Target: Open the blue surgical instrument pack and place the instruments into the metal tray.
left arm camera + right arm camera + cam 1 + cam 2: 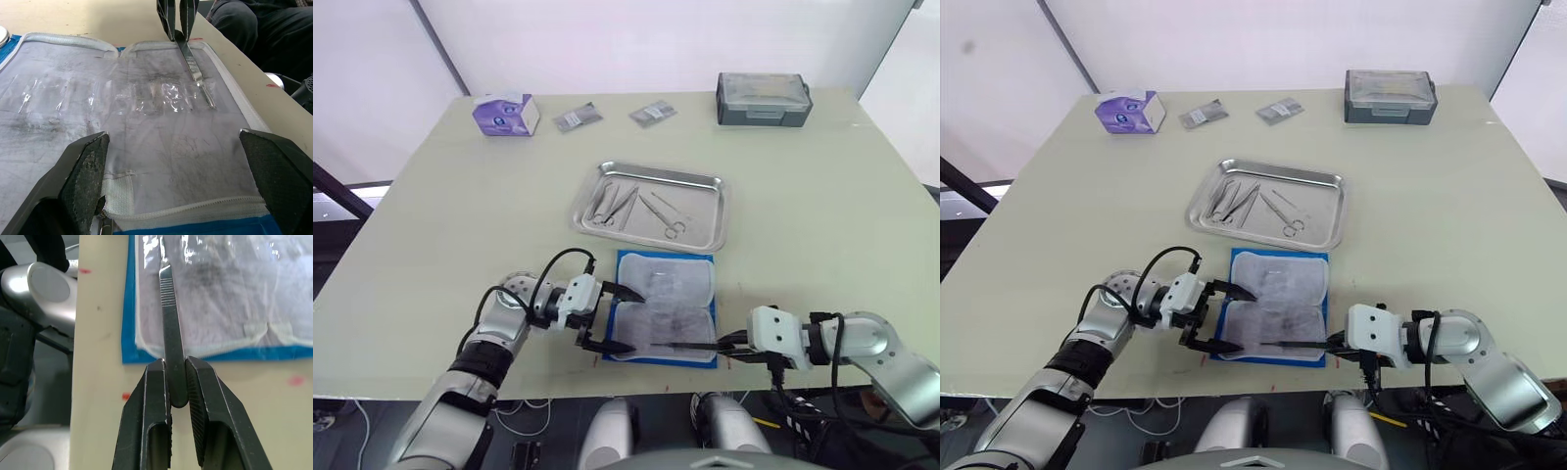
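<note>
Instruments [636, 204] are already lying in the metal tray [715, 230]; the right end effector [177, 382] is pinching one flat handle [171, 328], its long axis pointing across the opened blue surgical instrument pack [666, 305], tray just beyond. Left end effector [625, 321] is down at the surface, wide open
</note>
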Robot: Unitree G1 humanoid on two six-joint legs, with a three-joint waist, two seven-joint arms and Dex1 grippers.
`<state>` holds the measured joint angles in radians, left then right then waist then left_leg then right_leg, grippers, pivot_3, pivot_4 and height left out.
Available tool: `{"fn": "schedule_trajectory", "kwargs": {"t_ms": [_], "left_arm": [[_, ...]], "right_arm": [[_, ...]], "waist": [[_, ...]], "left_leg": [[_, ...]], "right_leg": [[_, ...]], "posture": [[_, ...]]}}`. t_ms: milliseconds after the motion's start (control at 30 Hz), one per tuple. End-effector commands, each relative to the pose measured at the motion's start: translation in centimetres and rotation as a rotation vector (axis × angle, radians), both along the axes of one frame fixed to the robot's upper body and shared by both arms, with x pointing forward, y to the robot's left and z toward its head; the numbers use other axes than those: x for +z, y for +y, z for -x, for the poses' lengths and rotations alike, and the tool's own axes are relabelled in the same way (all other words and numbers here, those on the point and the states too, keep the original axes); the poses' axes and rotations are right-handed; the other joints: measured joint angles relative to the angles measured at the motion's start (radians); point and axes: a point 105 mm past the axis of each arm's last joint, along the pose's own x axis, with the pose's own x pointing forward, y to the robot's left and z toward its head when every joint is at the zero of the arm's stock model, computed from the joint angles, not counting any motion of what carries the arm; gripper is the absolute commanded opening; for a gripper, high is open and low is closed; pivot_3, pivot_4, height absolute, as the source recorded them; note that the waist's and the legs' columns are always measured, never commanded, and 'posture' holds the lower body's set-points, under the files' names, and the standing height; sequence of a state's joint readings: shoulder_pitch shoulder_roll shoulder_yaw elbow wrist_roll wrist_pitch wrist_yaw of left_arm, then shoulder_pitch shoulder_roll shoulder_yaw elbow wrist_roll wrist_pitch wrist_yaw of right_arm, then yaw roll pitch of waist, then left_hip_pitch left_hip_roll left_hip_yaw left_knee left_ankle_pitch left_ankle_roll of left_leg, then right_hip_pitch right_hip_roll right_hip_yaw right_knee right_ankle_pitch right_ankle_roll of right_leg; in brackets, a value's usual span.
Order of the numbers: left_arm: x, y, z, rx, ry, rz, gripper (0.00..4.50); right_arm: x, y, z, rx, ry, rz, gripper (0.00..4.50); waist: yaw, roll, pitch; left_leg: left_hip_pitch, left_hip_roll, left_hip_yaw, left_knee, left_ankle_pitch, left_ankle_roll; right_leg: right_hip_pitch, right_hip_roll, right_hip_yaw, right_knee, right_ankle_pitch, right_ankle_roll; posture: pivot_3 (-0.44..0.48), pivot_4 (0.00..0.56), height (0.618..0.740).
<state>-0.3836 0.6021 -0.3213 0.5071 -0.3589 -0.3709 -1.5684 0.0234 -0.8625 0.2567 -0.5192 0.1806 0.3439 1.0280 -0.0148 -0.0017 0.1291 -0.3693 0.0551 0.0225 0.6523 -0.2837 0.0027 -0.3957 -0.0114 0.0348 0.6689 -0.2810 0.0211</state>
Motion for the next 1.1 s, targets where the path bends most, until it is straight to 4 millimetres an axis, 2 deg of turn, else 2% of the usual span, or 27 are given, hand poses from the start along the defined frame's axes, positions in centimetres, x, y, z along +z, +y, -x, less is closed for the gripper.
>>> {"fn": "schedule_trajectory", "kwargs": {"t_ms": [33, 567, 1100], "left_arm": [[-3.7, 0.7, 2.6, -0.041, 0.184, -0.090, 4.50], [-3.8, 0.5, 2.5, -0.045, 0.183, -0.088, 4.50], [-3.8, 0.5, 2.3, -0.046, 0.181, -0.092, 4.50]], "right_arm": [[1.3, 0.3, 0.7, 0.043, -0.024, -0.029, 0.02], [2.0, -1.1, 1.8, 0.017, -0.018, -0.017, 0.02], [2.8, -2.2, 1.9, -0.015, -0.043, -0.014, 0.02]], "waist": [[0.000, 0.000, 0.000], [0.001, 0.000, 0.000], [0.002, 0.000, 0.000]], "left_leg": [[0.000, 0.000, 0.000, 0.000, 0.000, 0.000], [0.001, 0.000, 0.000, 0.000, 0.000, 0.000], [0.001, 0.000, 0.000, 0.001, 0.000, 0.000]], "right_leg": [[0.000, 0.000, 0.000, 0.000, 0.000, 0.000], [0.001, 0.000, 0.000, 0.000, 0.000, 0.000], [0.002, 0.000, 0.000, 0.000, -0.001, 0.003]], "posture": [[0.000, 0.150, 0.731], [0.000, 0.150, 0.731], [0.000, 0.150, 0.731]]}}
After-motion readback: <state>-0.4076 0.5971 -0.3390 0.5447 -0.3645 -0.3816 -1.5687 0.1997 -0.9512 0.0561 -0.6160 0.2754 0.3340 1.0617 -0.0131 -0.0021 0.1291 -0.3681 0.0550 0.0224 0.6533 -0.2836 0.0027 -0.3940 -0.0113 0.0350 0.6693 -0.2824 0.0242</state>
